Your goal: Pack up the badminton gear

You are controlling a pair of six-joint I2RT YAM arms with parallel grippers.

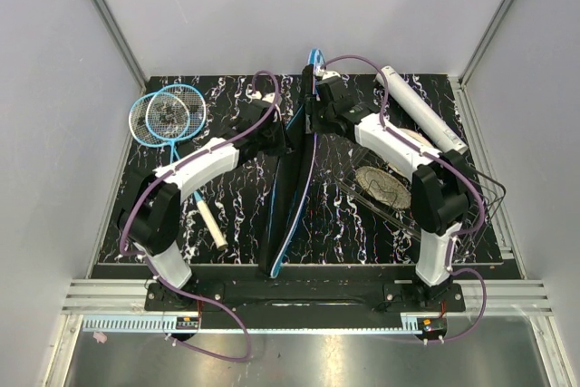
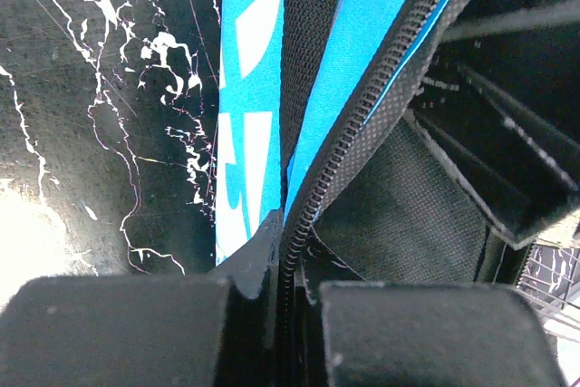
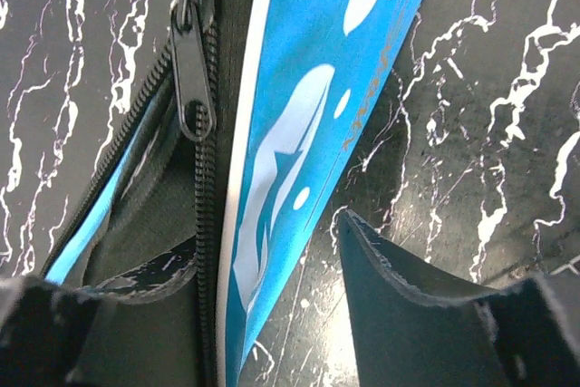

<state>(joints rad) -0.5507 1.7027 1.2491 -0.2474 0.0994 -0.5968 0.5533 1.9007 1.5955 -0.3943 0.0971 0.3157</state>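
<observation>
Cover (image 1: 285, 215) in left jaws; right parted

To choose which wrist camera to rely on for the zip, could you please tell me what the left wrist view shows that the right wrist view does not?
Only the left wrist view: the left tool shut on the zip edge of the blue cover, and a corner of the wire basket. Only the right wrist view: the zip slider with its pull tab, and the right tool open, the cover's edge between its fingers. Both: the cover's white print, its zip teeth and the black marbled table.
</observation>
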